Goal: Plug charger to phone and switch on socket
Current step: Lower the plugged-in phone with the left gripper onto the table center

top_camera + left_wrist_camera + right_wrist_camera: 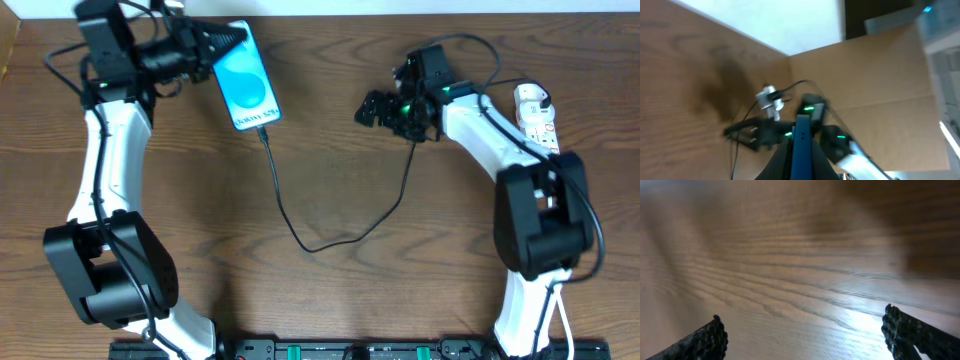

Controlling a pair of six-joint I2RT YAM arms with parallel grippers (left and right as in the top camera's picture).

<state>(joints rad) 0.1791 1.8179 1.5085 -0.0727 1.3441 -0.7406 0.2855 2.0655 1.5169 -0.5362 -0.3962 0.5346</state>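
Note:
The phone (246, 80), with a bright blue screen and a white text strip, is at the table's back left. My left gripper (226, 42) is shut on its upper edge. In the left wrist view the phone's blue edge (801, 132) stands between the fingers (801, 157). The charger (300, 238), a thin black cable, meets the phone's lower edge and loops across the table towards the right arm. The white socket (536, 115) lies at the far right. My right gripper (374, 108) is open and empty, over bare wood in the right wrist view (807, 340).
The table's back edge runs just behind the phone and the socket. The right arm's body (540, 215) stands next to the socket. A cardboard wall (875, 75) shows beyond the table in the left wrist view.

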